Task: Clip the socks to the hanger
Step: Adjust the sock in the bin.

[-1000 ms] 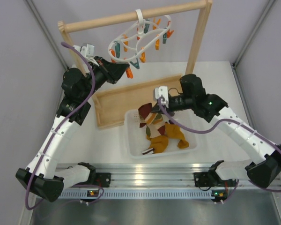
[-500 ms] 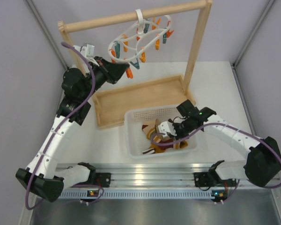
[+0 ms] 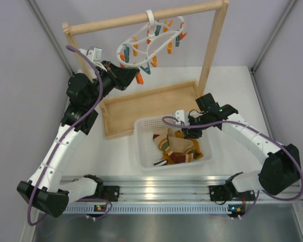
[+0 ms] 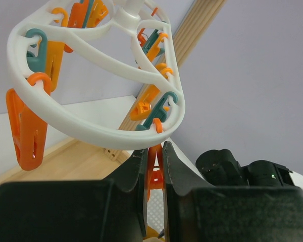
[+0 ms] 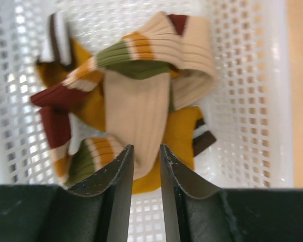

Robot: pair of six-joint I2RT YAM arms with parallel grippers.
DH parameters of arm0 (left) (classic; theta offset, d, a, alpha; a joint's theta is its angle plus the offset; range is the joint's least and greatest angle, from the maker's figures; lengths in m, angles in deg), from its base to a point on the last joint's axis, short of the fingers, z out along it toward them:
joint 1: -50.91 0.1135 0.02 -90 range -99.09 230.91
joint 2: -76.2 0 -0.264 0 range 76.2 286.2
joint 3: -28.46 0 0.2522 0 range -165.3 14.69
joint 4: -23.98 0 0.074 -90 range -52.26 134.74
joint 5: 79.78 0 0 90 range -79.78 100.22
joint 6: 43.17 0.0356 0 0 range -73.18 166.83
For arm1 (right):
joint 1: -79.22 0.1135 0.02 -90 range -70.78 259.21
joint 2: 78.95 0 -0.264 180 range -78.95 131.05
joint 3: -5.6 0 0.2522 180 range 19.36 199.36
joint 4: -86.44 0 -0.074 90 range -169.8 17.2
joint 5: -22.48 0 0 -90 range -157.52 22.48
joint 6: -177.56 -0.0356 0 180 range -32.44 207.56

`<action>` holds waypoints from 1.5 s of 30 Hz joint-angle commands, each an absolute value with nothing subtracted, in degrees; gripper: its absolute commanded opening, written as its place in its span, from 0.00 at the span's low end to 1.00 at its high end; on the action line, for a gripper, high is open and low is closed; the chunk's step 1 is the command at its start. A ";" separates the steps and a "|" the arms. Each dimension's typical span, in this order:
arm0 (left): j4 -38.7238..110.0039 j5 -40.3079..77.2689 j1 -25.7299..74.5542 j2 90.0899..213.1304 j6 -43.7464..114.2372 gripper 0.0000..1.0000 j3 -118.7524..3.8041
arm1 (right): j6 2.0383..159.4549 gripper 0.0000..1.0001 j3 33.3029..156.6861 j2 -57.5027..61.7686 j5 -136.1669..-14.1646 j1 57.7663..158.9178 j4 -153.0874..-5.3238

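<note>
The white oval hanger point(image 3: 134, 38) hangs by its hook from the wooden rail, orange and teal pegs dangling. My left gripper point(image 3: 135, 76) reaches up under its near rim point(image 4: 96, 132) and is shut on an orange peg point(image 4: 154, 166). The socks lie heaped in a white basket point(image 3: 141, 132). My right gripper point(image 3: 183, 134) hovers over the heap, jaws part open and empty above a striped red, green and cream sock point(image 5: 136, 108). Mustard-yellow socks point(image 5: 184, 137) with dark-and-white cuffs lie beneath it.
A shallow wooden tray point(image 3: 136, 108) lies between the basket and the tall wooden rail frame point(image 3: 212, 50). The frame's right post stands close behind my right arm. Grey walls enclose the table on the left, right and back.
My right gripper went down into the basket, then rose and drew back toward the basket's far right. The striped sock now sits on top of the heap. The left arm has not moved.
</note>
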State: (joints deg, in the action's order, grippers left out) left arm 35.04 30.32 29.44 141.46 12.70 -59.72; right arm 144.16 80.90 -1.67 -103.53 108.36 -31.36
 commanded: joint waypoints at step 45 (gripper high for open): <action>36.51 32.02 29.38 140.45 13.07 0.00 -58.52 | 128.26 0.00 80.53 -7.13 -93.01 110.42 -47.90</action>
State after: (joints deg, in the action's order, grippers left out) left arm 34.89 30.08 29.46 141.46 12.89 -59.43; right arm 129.54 77.79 -4.93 -90.66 109.85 -49.91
